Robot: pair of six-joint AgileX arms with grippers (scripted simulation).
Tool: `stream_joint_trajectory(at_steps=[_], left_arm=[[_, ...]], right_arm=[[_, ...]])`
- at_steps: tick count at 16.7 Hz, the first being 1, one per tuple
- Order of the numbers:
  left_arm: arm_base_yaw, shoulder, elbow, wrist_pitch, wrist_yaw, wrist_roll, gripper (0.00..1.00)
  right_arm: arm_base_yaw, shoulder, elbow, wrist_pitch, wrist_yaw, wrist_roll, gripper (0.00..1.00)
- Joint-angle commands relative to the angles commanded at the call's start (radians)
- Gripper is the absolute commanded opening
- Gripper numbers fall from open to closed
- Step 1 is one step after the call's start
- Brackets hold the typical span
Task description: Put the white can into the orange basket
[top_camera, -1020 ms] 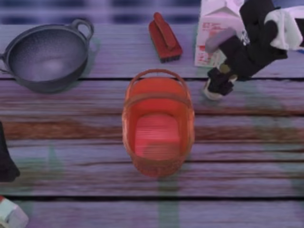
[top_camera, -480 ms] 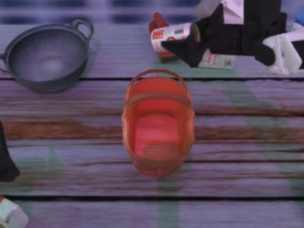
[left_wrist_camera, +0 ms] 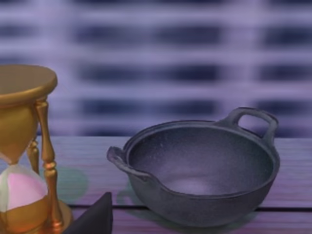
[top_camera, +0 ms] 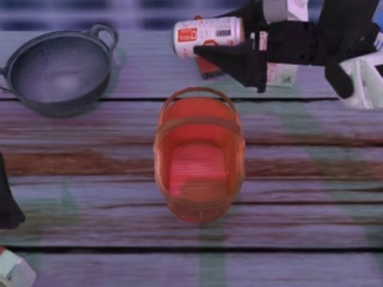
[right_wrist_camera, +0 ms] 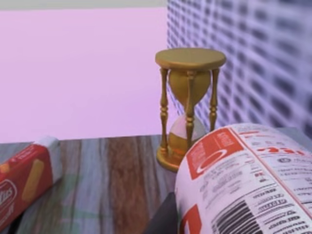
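The white can (top_camera: 208,36), with red label and barcode, lies sideways in the air over the table's back edge. My right gripper (top_camera: 234,37) is shut on its right end, one dark finger (top_camera: 236,60) under it. In the right wrist view the can (right_wrist_camera: 243,180) fills the near corner beside a finger (right_wrist_camera: 165,217). The orange basket (top_camera: 160,149) stands at mid-table, in front of the can and apart from it, hoop handle up. My left gripper (top_camera: 7,206) is parked at the left edge, open; one fingertip (left_wrist_camera: 95,219) shows.
A dark grey two-handled pot (top_camera: 60,72) sits at the back left. A red brush (top_camera: 209,67) lies under the can, and a white carton (top_camera: 280,73) is behind my right arm. A gold hourglass (right_wrist_camera: 190,107) and a red packet (right_wrist_camera: 24,180) stand farther off.
My right gripper has lifted the can from beside the carton, turned it onto its side and carried it left, over the red brush. The left arm has not moved.
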Motion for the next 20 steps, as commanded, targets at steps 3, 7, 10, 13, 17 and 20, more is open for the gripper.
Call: stream_joint_trajectory(at_steps=[3,7,10,13,17,20], left_arm=[[0.0,0.0,0.0,0.0,0.0,0.0,1.0],[0.0,0.0,0.0,0.0,0.0,0.0,1.0],[0.0,0.0,0.0,0.0,0.0,0.0,1.0],[0.0,0.0,0.0,0.0,0.0,0.0,1.0],[0.0,0.0,0.0,0.0,0.0,0.0,1.0],[0.0,0.0,0.0,0.0,0.0,0.0,1.0]], right_arm=[[0.001,-0.004,-0.004,0.013,-0.009,0.004,0.0],[-0.004,0.003,-0.001,0.014,-0.01,0.005,0.0],[0.0,0.069,-0.013,0.086,-0.012,0.003,0.0],[0.002,0.171,-0.039,0.227,-0.009,0.001,0.0],[0.005,0.252,-0.064,0.321,-0.005,-0.001,0.0],[0.005,0.252,-0.064,0.321,-0.005,-0.001,0.0]])
